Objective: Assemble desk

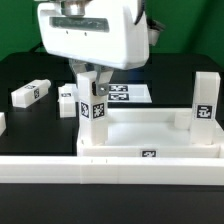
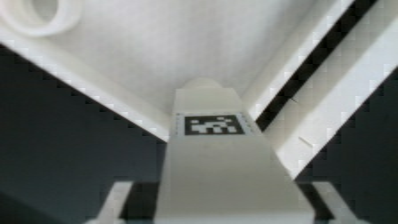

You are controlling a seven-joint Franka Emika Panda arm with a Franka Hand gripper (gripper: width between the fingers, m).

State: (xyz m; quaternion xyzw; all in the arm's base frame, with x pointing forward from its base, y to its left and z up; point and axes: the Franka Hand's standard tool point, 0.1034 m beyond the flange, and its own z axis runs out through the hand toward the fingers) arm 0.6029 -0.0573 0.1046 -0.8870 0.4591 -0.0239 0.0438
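The jaws are clamped on the flat sides of one leg (image 1: 93, 108), which is upright below them, long axis vertical, tagged face towards the exterior camera. Its lower end is at the tabletop's corner on the exterior view's left, close to the rim. I cannot tell whether it touches.

In the wrist view the leg's tip points down at the tabletop's rim and floor, while the round socket (image 2: 45, 15) that shows off to one side of the tip belongs to another corner. So the coming move depends on whether the leg is already seated: letting go of it where it is if so, bringing it into its socket first if not.

A second leg (image 1: 203, 100) stands upright at the tabletop's corner on the exterior view's right, well apart from the held one and out of the way.

Beyond the tabletop's left end two loose legs (image 1: 30, 93) (image 1: 67, 95) lie on their sides on the dark bench (image 1: 30, 65), and the marker board (image 1: 122, 93) lies flat behind the tabletop. A long white border bar (image 1: 60, 172) runs along the tabletop's near side
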